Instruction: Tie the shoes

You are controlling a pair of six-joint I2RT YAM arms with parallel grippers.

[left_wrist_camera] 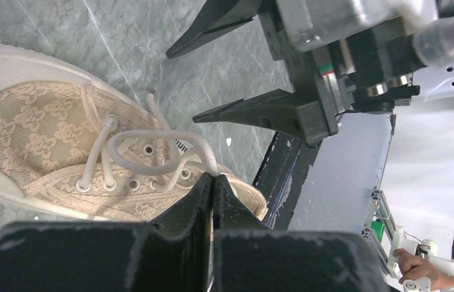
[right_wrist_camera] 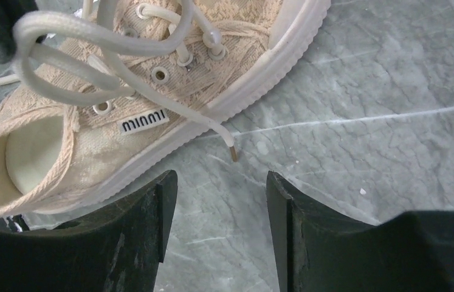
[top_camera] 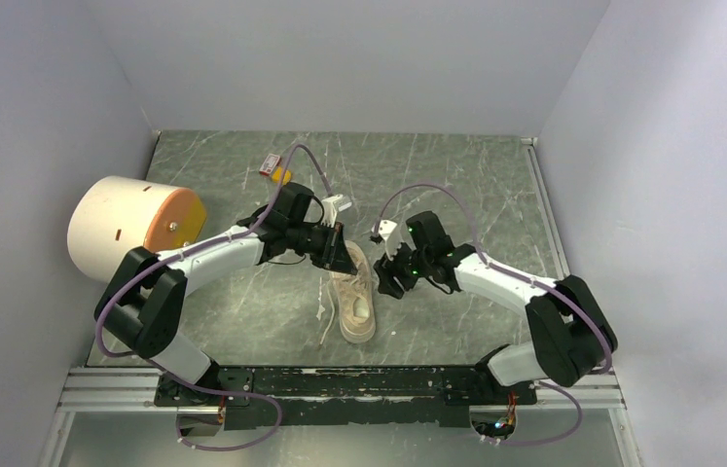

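A small cream sneaker (top_camera: 356, 300) lies in the middle of the table, its heel toward the arms' bases. Over its tongue my left gripper (left_wrist_camera: 213, 177) is shut on a white lace (left_wrist_camera: 151, 139) that curves in a loop across the eyelets. My right gripper (right_wrist_camera: 221, 182) stands open just right of the shoe (right_wrist_camera: 151, 79), nothing between its fingers (right_wrist_camera: 151, 207). A loose lace end (right_wrist_camera: 224, 137) with a brown tip hangs over the sole onto the marble just ahead of those fingers. In the left wrist view the right gripper's black fingers (left_wrist_camera: 254, 112) hover spread above the shoe (left_wrist_camera: 36, 134).
A large cream-and-orange cylinder (top_camera: 130, 226) lies at the table's left edge. A small yellow and red item (top_camera: 276, 170) sits at the back. The black base rail (top_camera: 359, 379) runs along the near edge. White walls enclose the green marble table (top_camera: 456, 175).
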